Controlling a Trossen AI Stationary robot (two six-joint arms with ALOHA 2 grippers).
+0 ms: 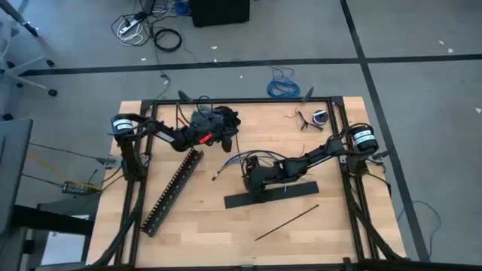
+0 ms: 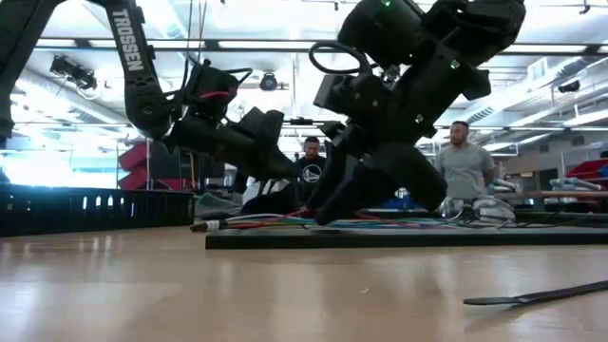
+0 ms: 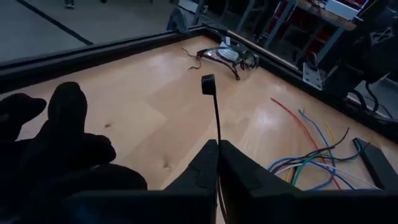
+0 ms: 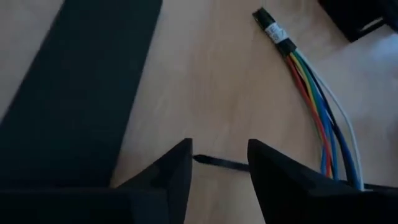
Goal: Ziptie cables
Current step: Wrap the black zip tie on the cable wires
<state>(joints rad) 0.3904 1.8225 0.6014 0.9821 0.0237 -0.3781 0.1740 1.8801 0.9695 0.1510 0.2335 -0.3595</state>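
Note:
The cables [image 1: 239,158] lie fanned on the table's middle, also seen in the right wrist view [image 4: 317,118]. My left gripper [image 3: 217,163] hovers near the far edge [image 1: 230,129], shut on one ziptie [image 3: 216,118]. My right gripper [image 4: 217,165] is open, low over the table beside the cables [image 1: 253,179]. A thin black strip end [image 4: 217,163] lies on the wood between its fingers; whether they touch it I cannot tell. Another ziptie [image 1: 286,222] lies flat near the front edge, seen also in the low view [image 2: 541,296]. My left gripper pinches the ziptie's strip [image 3: 217,146] between its two shut fingers. The strip runs on straight out past the fingertips, along them. Its square head [image 3: 208,84] is the free end, held clear above the table.
A wide flat black bar [image 1: 271,197] lies just near of my right gripper. A long slotted duct [image 1: 173,192] slants at the left. A small dark object [image 1: 312,118] sits at the far right corner. People [image 2: 465,161] stand beyond the table.

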